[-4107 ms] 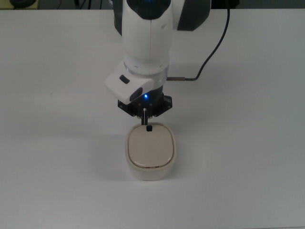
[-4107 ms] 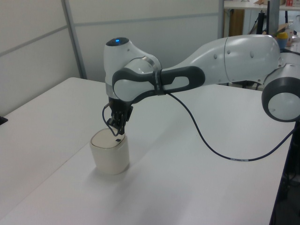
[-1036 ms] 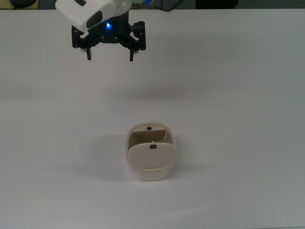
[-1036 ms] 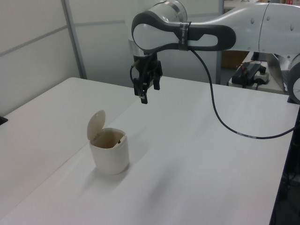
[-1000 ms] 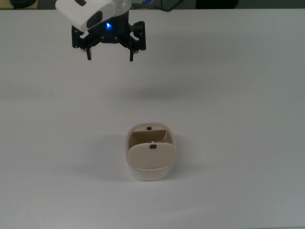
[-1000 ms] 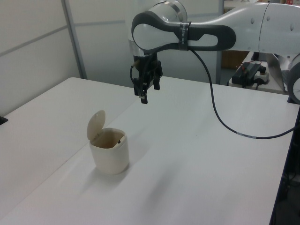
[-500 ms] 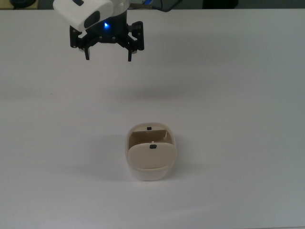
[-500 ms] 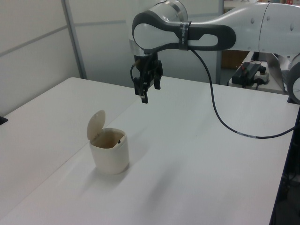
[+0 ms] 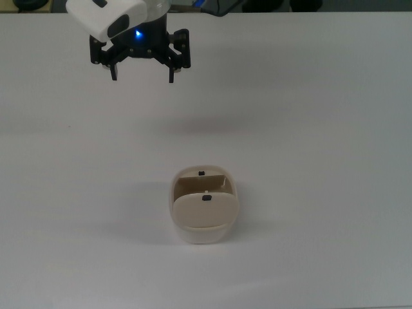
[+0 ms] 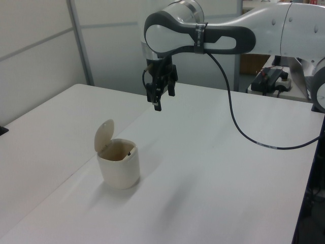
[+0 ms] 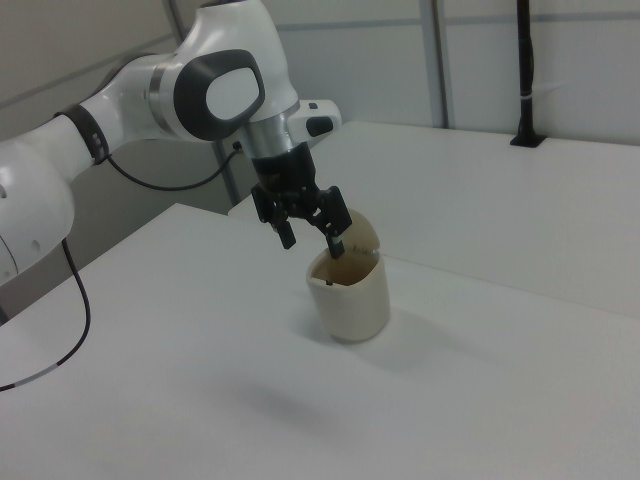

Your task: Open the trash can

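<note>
1. The white table [image 9: 335,161] fills the top view, a wide plain surface; in the left view it runs back toward grey wall panels.
2. The Franka arm [image 10: 238,38] reaches in from the left view's right, white shells with dark grey joints, and bends down at a rounded wrist above the table's far part.
3. A black cable [image 10: 238,134] hangs from the arm in a loop and trails off toward the left view's right edge.
4. The trash can [image 9: 204,222] stands on the table in the lower middle of the top view, cream-white and rounded, upright. In the left view it sits toward the left, near the front of the table.
5. Its lid [image 10: 103,135] is up! It is hinged open and stands tilted on the side at the left view's left, leaving the brownish inside of the can in plain sight.
6. The gripper [image 9: 141,72] hangs in the air, well apart from the can, near the top view's upper left, pointing down with a blue light glowing on it. Its two black fingers are spread wide with nothing between them.
7. A tiny black knob [image 9: 206,197] shows on the raised lid.
</note>
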### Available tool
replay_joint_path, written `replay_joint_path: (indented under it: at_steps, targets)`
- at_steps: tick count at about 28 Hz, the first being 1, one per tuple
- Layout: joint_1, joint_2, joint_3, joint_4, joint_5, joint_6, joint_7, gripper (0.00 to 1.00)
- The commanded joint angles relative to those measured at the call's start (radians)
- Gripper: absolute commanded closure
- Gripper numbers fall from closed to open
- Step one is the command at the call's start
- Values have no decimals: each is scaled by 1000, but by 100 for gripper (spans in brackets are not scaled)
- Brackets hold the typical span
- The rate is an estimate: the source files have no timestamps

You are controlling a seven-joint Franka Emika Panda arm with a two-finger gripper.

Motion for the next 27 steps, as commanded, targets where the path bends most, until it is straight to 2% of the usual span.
replay_joint_path:
  at_steps: [1,27]
  targets:
    - [4,-16,-8,-19,-12,-1,-21,0]
    - [-13,-16,-8,-19,-10,-1,-23,0]
